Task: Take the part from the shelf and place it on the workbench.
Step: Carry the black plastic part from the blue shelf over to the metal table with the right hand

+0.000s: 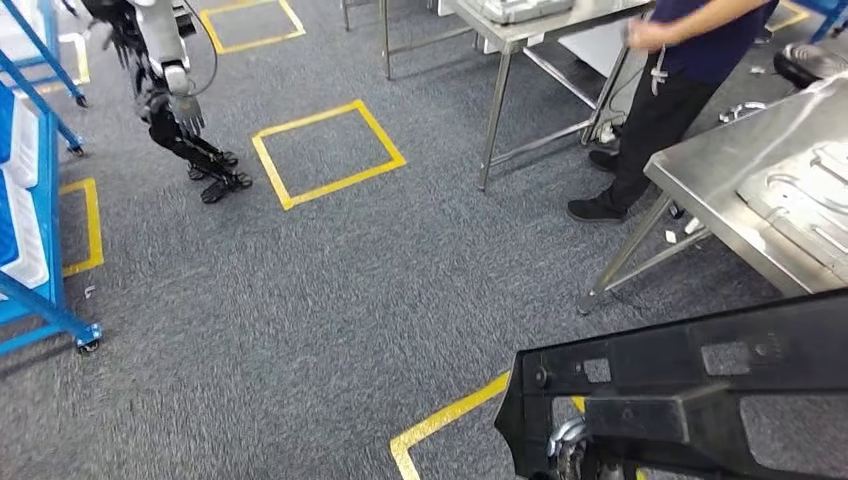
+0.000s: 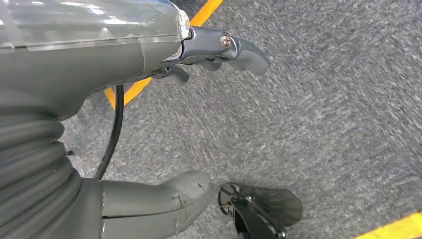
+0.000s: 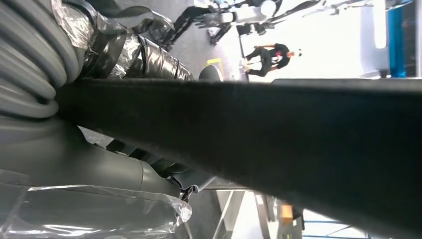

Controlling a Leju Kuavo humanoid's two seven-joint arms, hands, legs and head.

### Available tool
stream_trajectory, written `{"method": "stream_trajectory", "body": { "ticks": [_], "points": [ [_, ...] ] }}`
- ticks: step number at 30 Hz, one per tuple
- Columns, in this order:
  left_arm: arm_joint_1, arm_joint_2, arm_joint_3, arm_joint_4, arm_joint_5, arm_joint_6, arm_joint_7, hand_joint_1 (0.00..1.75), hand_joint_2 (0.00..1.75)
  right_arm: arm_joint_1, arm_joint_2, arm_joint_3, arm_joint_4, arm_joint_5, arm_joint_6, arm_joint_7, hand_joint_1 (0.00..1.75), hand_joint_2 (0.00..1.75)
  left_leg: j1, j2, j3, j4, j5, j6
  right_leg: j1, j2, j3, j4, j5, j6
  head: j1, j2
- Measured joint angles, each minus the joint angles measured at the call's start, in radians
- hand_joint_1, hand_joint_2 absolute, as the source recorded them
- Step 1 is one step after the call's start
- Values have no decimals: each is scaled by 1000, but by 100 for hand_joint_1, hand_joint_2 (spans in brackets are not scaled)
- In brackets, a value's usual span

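Our right hand (image 3: 124, 164) grips the black part (image 1: 690, 385) at lower right; the steel desk (image 1: 720, 180) sits upper right. Our left hand (image 2: 164, 124) hangs with fingers apart, holding nothing.

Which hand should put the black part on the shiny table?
The right hand. It already holds the black part, and the table stands on the robot's right. The left hand hangs open over the carpet, holding nothing.
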Motion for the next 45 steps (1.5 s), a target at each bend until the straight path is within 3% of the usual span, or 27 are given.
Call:
{"method": "stream_trajectory", "body": {
  "ticks": [2, 4, 6, 7, 8, 9, 11, 13, 15, 16, 18, 20, 22, 23, 24, 25, 27, 29, 31, 33, 35, 37, 38, 40, 42, 44, 45],
  "points": [
    [0, 4, 1, 0, 6, -3, -1, 0, 175, -12, -7, 6, 19, 6, -9, 0, 175, 175, 4, 23, 6, -9, 3, 11, 2, -38, -15, 30, -19, 9, 1, 0],
    [3, 8, 5, 0, 9, -4, -2, 0, 175, -28, -15, 15, 38, 10, -16, -1, 175, 175, 3, 50, 12, -15, 1, 19, 1, -104, -68, 132, -68, 20, 3, 0],
    [7, 13, 9, 0, 11, -4, -2, 0, 175, -41, -24, 23, 57, 11, -23, -1, 175, 175, 1, 80, 15, -16, -4, 22, -6, -129, -134, 243, -104, 27, 3, 0],
    [8, 16, 11, 0, 11, -5, -2, 0, 175, -44, -27, 27, 67, 11, -27, -1, 175, 175, 1, 94, 18, -16, -7, 22, -8, -133, -148, 261, -98, 28, 3, 0],
    [8, 17, 12, 0, 12, -7, -1, 0, 175, -47, -31, 31, 76, 11, -31, -1, 175, 175, 1, 107, 22, -16, -11, 21, -9, -137, -142, 240, -73, 28, 3, 0],
    [8, 18, 13, 0, 12, -9, -1, 0, 175, -50, -34, 36, 84, 11, -35, -1, 175, 175, 1, 120, 28, -16, -16, 19, -9, -146, -116, 183, -35, 24, 3, 0],
    [7, 18, 15, 0, 10, -12, 0, 0, 175, -57, -40, 44, 93, 11, -42, -2, 175, 175, -1, 143, 41, -18, -26, 13, 2, -194, -51, 51, 20, 11, 3, 0],
    [6, 18, 16, 0, 9, -13, 0, 0, 175, -63, -44, 51, 100, 9, -45, -2, 175, 175, -3, 163, 50, -22, -34, 3, 16, -221, -25, -3, 26, 0, 3, 0],
    [3, 18, 16, 0, 7, -13, 1, 0, 175, -66, -47, 55, 104, 6, -48, -2, 175, 175, -3, 184, 63, -29, -40, -7, 16, -197, -22, -11, 26, -8, 3, 0],
    [0, 18, 16, 0, 6, -13, 1, 0, 175, -65, -48, 57, 104, 3, -52, -2, 175, 175, -3, 178, 69, -26, -45, -12, 13, -184, -16, -20, 29, -11, 3, 0],
    [-4, 18, 16, 0, 2, -12, 0, 0, 175, -64, -50, 62, 104, -6, -58, -2, 175, 175, -1, 128, 55, 23, -76, -19, 5, -161, -1, -37, 35, -20, 2, 0],
    [-1, 17, 16, 0, -3, -10, 0, 0, 175, -64, -51, 65, 104, -12, -61, -2, 175, 175, 2, 77, -11, 149, -134, -22, 4, -136, 4, -38, 33, -29, 2, 0],
    [6, 17, 16, 0, -6, -8, 1, 0, 175, -62, -52, 67, 104, -17, -63, -2, 175, 175, 3, 66, -79, 253, -159, -26, 4, -104, 5, -32, 28, -32, 2, 0],
    [7, 17, 16, 0, -6, -7, 1, 0, 175, -61, -53, 67, 104, -19, -63, -2, 175, 175, 3, 65, -91, 253, -138, -27, 4, -87, 6, -28, 25, -31, 2, 0],
    [7, 17, 16, 0, -7, -5, 1, 0, 175, -60, -54, 68, 104, -20, -63, -2, 175, 175, 4, 62, -83, 213, -98, -28, 3, -71, 7, -23, 21, -28, 2, 0],
    [7, 18, 16, 0, -7, -4, 1, 0, 175, -59, -54, 68, 104, -21, -63, -2, 175, 175, 5, 51, -61, 144, -51, -28, 1, -56, 10, -17, 15, -24, 2, 0],
    [6, 17, 16, 0, -8, -3, 1, 0, 175, -58, -55, 69, 103, -23, -63, -2, 175, 175, 6, 13, -18, 32, 1, -23, 0, -31, 10, -4, 4, -13, 2, 0],
    [4, 17, 16, 0, -11, -1, 2, 0, 175, -53, -56, 69, 98, -25, -63, -2, 175, 175, 3, -5, -5, 5, 1, -14, -3, -12, 4, 0, 0, -1, 2, 0],
    [1, 12, 16, 0, -14, 1, 2, 0, 175, -42, -57, 68, 88, -30, -62, -2, 175, 175, 5, 15, 1, -4, 5, -1, -3, 0, 2, -3, 1, 10, 2, 0],
    [1, 6, 16, 0, -16, 3, 1, 0, 175, -33, -57, 67, 75, -34, -59, -1, 175, 175, 10, 37, 9, -17, 9, 11, 0, -40, -11, 28, -19, 21, 3, 0],
    [4, 3, 16, 0, -17, 4, 0, 0, 175, -28, -57, 66, 67, -38, -57, -1, 175, 175, 10, 64, 14, -24, 8, 19, -2, -104, -65, 131, -72, 32, 5, 0],
    [7, 3, 16, 0, -17, 4, 0, 0, 175, -25, -57, 66, 65, -40, -57, 0, 175, 175, 9, 95, 18, -24, 2, 20, -9, -128, -131, 242, -108, 41, 5, 0],
    [7, 2, 16, 0, -18, 4, 0, 0, 175, -22, -57, 66, 64, -40, -57, 0, 175, 175, 9, 110, 22, -24, -2, 19, -13, -133, -145, 258, -100, 44, 5, 0],
    [6, -1, 16, 0, -19, 4, 0, 0, 175, -17, -57, 66, 61, -41, -55, 1, 175, 175, 11, 136, 35, -24, -12, 14, -17, -147, -113, 180, -36, 46, 5, 0],
    [6, -4, 16, 0, -22, 4, 0, 0, 175, -15, -56, 66, 56, -40, -52, 2, 175, 175, 8, 158, 48, -24, -24, 5, -12, -196, -51, 51, 20, 38, 5, 0],
    [5, -5, 15, 0, -25, 3, 0, 0, 175, -14, -56, 66, 51, -39, -47, 3, 175, 175, 4, 177, 59, -28, -35, -8, -4, -225, -28, -1, 28, 25, 5, 0],
    [3, -6, 15, 0, -25, 3, 0, 0, 175, -13, -55, 65, 49, -38, -45, 4, 175, 175, 2, 188, 67, -31, -39, -15, 0, -215, -29, -2, 25, 18, 4, 0]
  ]
}}
